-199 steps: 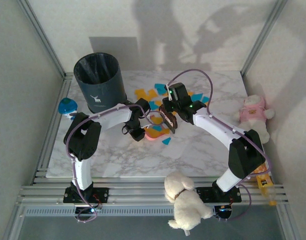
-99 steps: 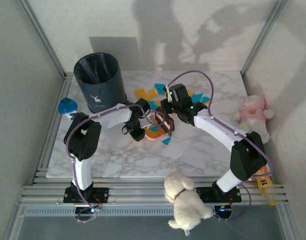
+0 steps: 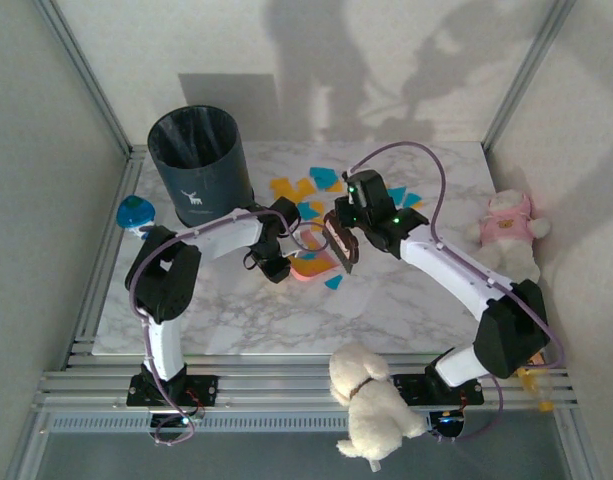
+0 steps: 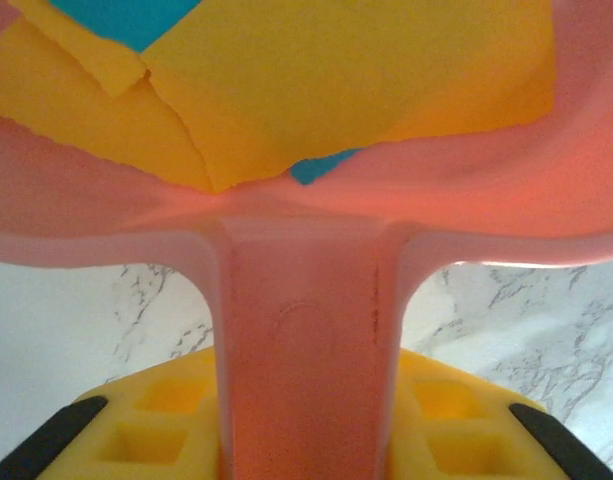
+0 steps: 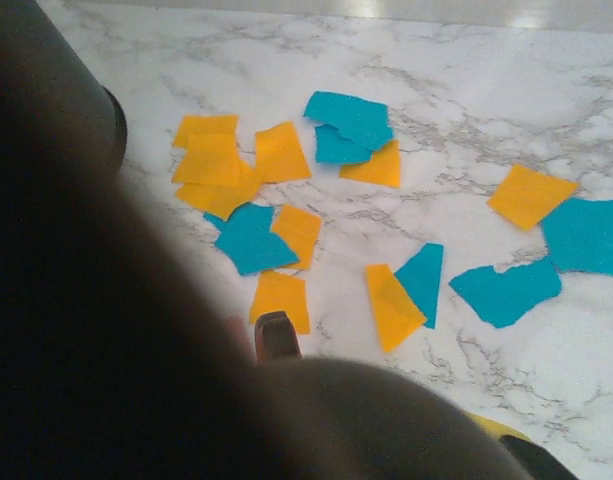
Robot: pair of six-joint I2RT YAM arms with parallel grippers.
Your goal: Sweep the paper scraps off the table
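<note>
While pale walls [image 3: 46,150] enclose marble table [image 3: 386,310], paper scraps [image 5: 281,152] litter far middle.

Right wrist: blurred dark brush [image 5: 96,330] hides lower-left table [image 5: 486,60]; left wrist: dustpan [image 4: 306,330] cropped by edges

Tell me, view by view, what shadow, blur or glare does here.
Top external: soft, big shadows on the back wall. Left wrist: the pink dustpan handle, very close, looks soft. Right wrist: a dark blur, likely the held brush, hides the left and bottom; paper scraps are sharp; the table glares at its far edge.
</note>
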